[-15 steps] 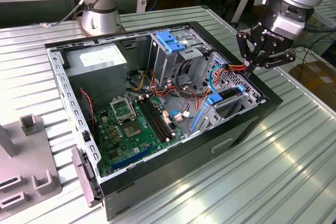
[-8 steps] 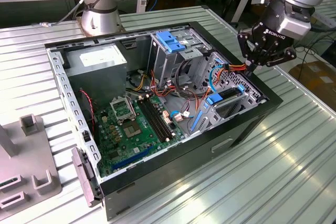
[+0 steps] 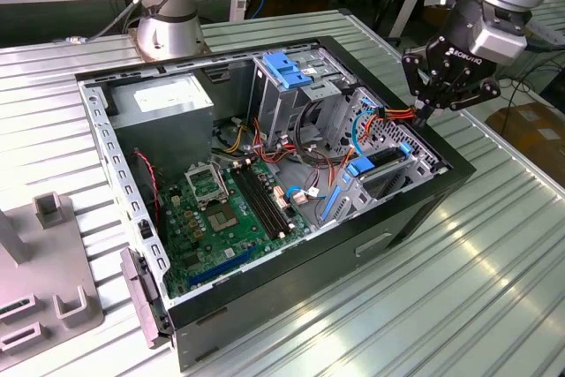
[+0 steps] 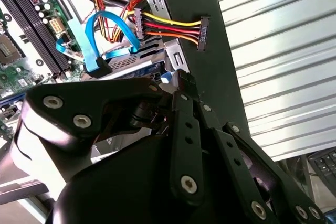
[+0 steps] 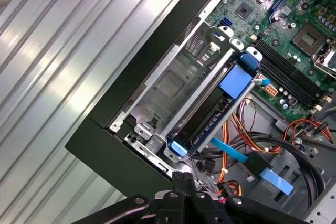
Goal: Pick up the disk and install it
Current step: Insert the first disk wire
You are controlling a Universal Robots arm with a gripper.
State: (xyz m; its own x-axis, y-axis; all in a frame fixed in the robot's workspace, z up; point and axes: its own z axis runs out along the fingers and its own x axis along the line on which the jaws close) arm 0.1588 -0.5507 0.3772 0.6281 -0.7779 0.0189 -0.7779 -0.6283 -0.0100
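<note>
In the open computer case [image 3: 291, 289] the motherboard [image 3: 221, 209] lies nearest. Beyond it, the disk [image 5: 209, 125] stands on edge in its bay at the case's wall, with cables [image 3: 395, 114] crowding close. Above that wall hangs the gripper [image 3: 423, 115], fingers pressed together and empty. The power supply [image 3: 163, 99] sits farthest.

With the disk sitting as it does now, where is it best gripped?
Probably its thin exposed edge, pinched from the open side of the case: the disk stands on edge in the drive cage, faces walled in.
</note>
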